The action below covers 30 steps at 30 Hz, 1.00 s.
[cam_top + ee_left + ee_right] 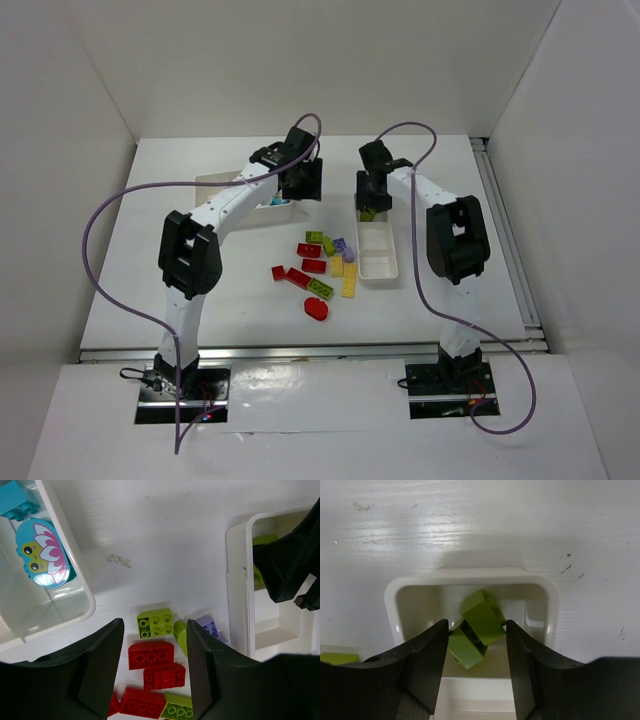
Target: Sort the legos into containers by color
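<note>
Loose legos lie mid-table: red bricks [308,250], a flat red oval [317,308], lime bricks [320,289], yellow bricks [349,280] and a lilac brick [340,245]. My left gripper [300,185] is open and empty, hovering between the wide tray [275,205] and the pile. In its wrist view its fingers frame a lime brick [155,623] and red bricks [151,655]. My right gripper [368,205] is over the far end of the narrow tray [380,262]. There it [477,625] is closing around a tilted lime brick [482,612].
The wide tray [75,575] holds a teal brick [15,500] and a teal oval piece with a frog picture [42,552]. The narrow tray's rim [237,595] is just right of the pile. The right arm's gripper [295,555] is close to my left gripper. White walls enclose the table.
</note>
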Motion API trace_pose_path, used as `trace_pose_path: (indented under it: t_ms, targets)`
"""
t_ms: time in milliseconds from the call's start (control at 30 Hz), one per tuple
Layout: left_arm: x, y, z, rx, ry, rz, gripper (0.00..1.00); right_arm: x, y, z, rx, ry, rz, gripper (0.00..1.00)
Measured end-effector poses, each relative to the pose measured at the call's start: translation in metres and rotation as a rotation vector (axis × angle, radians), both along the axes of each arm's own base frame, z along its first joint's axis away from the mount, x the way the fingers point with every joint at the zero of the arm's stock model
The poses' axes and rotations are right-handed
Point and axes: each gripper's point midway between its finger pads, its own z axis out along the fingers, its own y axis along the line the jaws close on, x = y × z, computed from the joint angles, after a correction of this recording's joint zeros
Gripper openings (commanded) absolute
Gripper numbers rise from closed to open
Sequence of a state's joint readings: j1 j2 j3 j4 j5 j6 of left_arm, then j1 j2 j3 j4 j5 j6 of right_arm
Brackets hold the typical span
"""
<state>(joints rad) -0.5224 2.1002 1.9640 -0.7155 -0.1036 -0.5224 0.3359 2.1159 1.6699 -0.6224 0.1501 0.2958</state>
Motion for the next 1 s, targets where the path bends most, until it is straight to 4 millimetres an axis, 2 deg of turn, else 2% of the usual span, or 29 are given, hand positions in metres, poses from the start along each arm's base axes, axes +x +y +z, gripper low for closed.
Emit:
trace_pose_path:
  t_ms: [200,333,600,700,833,933,1000]
  targets:
    - [-0.003,0.001,-0.004,0.003,0.013,-0.003,0.62,0.002,0.003,0.0,0.019,-0.007,-0.012,0.41]
    - [-0.004,0.001,-0.006,0.007,0.02,-0.003,0.62,0.004,0.002,0.0,0.012,-0.017,-0.021,0.27]
    - [-0.006,0.003,-0.009,0.013,0.028,-0.003,0.62,0.006,-0.002,0.011,-0.003,-0.048,-0.037,0.24]
    - [-0.005,0.005,-0.009,0.014,0.027,0.004,0.62,0.008,-0.003,0.032,0.003,-0.092,-0.043,0.24]
    - [-0.003,0.012,-0.005,0.015,0.026,0.018,0.62,0.01,-0.001,0.076,0.031,-0.185,-0.043,0.24]
    - [0.004,0.028,0.003,0.009,0.019,0.051,0.62,0.009,0.006,0.102,0.054,-0.24,-0.03,0.24]
    - [0.01,0.047,0.013,0.001,0.005,0.091,0.64,0.009,0.017,0.115,0.071,-0.267,-0.008,0.24]
